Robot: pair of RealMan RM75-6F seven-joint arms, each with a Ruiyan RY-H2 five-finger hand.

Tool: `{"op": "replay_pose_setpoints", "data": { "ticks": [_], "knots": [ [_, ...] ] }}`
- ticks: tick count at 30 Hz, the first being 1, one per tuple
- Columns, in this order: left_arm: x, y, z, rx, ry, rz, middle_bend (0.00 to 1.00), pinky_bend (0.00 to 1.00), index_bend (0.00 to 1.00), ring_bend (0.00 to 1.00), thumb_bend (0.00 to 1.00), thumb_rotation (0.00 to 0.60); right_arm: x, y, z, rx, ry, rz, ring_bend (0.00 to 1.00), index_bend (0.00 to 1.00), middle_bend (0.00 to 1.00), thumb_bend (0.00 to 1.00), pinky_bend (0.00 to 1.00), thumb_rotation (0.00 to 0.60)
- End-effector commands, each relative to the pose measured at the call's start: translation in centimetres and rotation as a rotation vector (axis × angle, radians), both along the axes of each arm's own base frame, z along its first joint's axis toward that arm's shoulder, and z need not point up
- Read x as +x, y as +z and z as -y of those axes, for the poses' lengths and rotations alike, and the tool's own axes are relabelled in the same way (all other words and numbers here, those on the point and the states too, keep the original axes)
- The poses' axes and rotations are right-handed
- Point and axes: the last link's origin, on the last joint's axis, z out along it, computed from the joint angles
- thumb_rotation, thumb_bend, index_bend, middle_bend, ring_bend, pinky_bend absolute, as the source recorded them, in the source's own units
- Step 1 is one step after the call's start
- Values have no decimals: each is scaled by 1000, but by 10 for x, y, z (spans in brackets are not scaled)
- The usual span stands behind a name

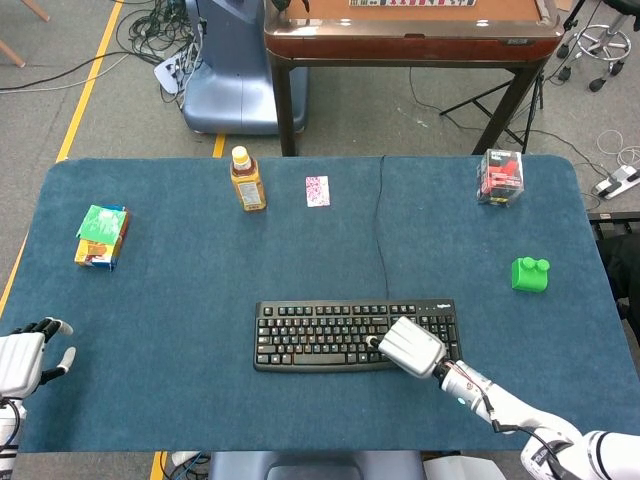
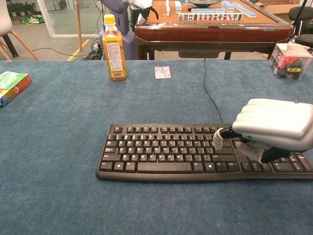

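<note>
A black keyboard (image 1: 340, 335) (image 2: 171, 152) lies near the front middle of the blue table (image 1: 200, 280), its cable running to the far edge. My right hand (image 1: 410, 347) (image 2: 274, 128) rests over the keyboard's right part, palm down, fingers curled under. One fingertip (image 2: 218, 140) touches the keys; the hand holds nothing. At the table's front left corner my left hand (image 1: 22, 360) hovers with fingers spread and empty; the chest view does not show it.
An orange drink bottle (image 1: 248, 180) (image 2: 113, 48) and a small patterned card (image 1: 317, 190) (image 2: 163, 72) stand at the back. A green-orange carton (image 1: 102, 236) (image 2: 12, 85) lies left. A clear box (image 1: 500, 177) (image 2: 288, 59) and a green block (image 1: 530, 274) sit right.
</note>
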Motion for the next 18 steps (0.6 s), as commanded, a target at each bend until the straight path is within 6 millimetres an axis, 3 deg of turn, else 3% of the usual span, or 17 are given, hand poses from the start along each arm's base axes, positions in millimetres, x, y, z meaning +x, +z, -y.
{"op": "replay_pose_setpoints", "data": {
  "ticks": [1,18],
  "knots": [
    [-1,0,-1,2,5,-1,404,469,451,416,321,600,-2,1,-1,3,-1,-3,970,332,960,777,1000,600],
    [-8,3,3,10,29,-9,404,469,452,416,322,600,-9,-9,-1,22,-18,-41,970,332,960,777,1000,600]
  ]
}}
